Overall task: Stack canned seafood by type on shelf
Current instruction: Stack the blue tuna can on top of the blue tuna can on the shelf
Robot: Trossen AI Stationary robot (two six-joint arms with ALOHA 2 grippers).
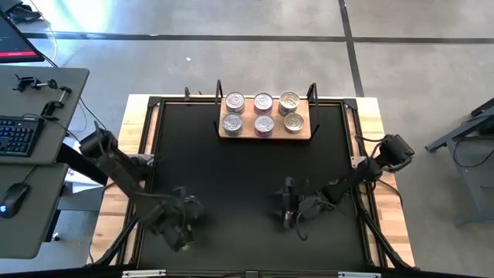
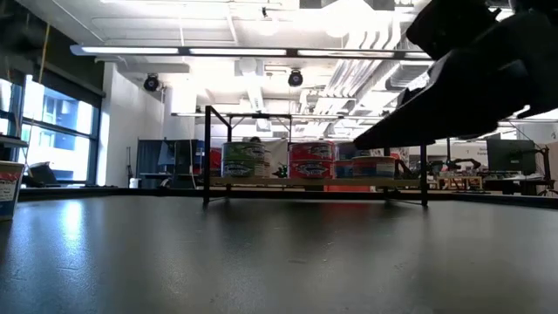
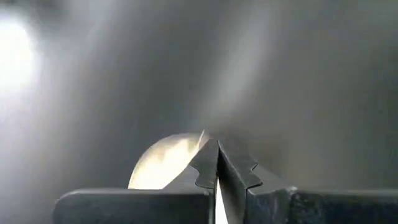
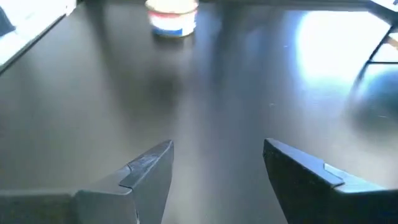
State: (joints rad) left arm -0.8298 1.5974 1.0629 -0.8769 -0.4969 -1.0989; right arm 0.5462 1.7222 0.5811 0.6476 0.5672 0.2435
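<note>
The shelf (image 1: 303, 133), a light wooden board with black posts, stands at the table's far middle. It carries cans of seafood (image 1: 263, 113) in three columns. In the low view the left cans are green-white (image 2: 253, 160) and the middle ones red (image 2: 312, 160). One loose can (image 4: 173, 17) with a red and blue label stands upright on the table, far ahead of my right gripper (image 4: 217, 168). That gripper is open and hangs low over the near middle of the table (image 1: 287, 208). My left gripper (image 3: 216, 163) is shut on nothing above the near left of the table (image 1: 184, 222).
The black tabletop (image 1: 247, 177) lies bare between the shelf and both arms. A can's edge (image 2: 7, 187) shows at the low view's left border. A desk with a keyboard (image 1: 17, 135) and a mouse stands beside the table's left side.
</note>
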